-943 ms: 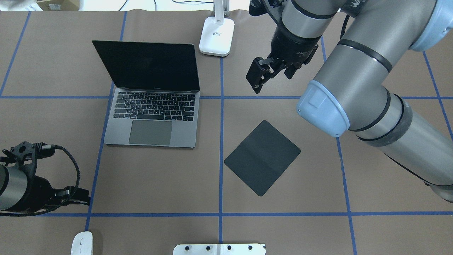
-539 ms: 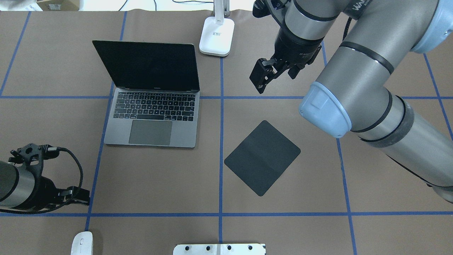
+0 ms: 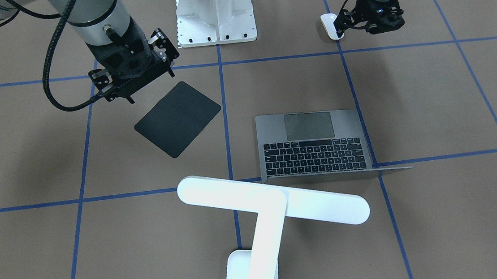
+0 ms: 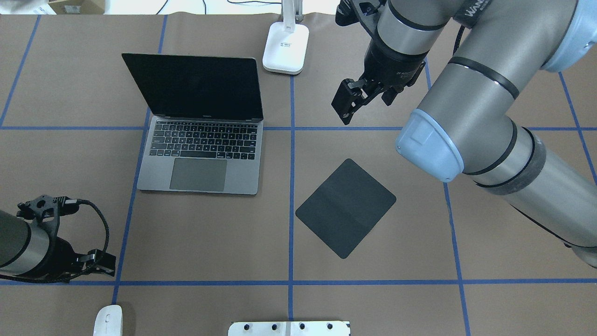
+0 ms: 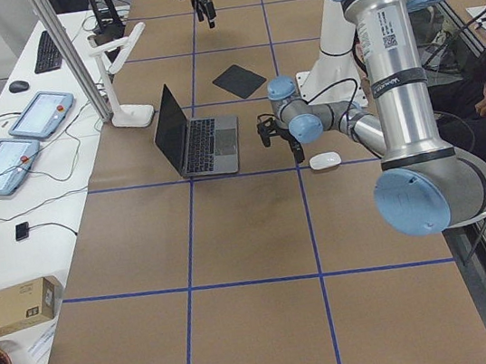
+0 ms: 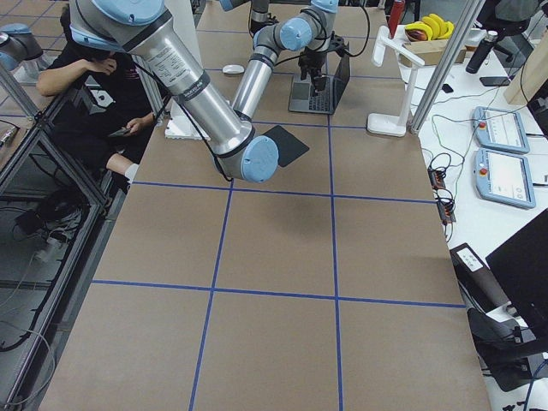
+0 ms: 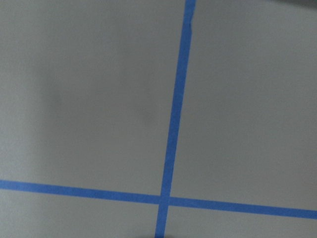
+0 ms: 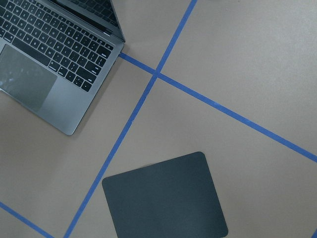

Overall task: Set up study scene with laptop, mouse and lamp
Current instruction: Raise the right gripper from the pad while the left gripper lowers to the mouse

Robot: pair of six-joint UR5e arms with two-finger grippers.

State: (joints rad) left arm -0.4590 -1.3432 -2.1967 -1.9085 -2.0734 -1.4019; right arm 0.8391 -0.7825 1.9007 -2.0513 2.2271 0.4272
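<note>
The laptop (image 4: 200,140) stands open at the table's left middle, screen dark. The lamp's base (image 4: 286,46) stands at the far edge, right of the laptop; its long white head (image 3: 272,200) shows in the front view. The white mouse (image 4: 108,321) lies at the near left edge. My left gripper (image 4: 105,263) hovers just beyond the mouse, looks open and holds nothing. My right gripper (image 4: 366,107) is open and empty, held above the table between the lamp base and a black pad (image 4: 346,207).
The black pad lies tilted right of the laptop; it also shows in the right wrist view (image 8: 166,198). A white flanged pedestal (image 4: 289,328) sits at the near edge. Blue tape lines cross the brown table (image 4: 210,242). The left wrist view shows only table and tape.
My left arm has drawn back toward the near edge, closer to the mouse. My right gripper has shifted slightly right and away from the laptop.
</note>
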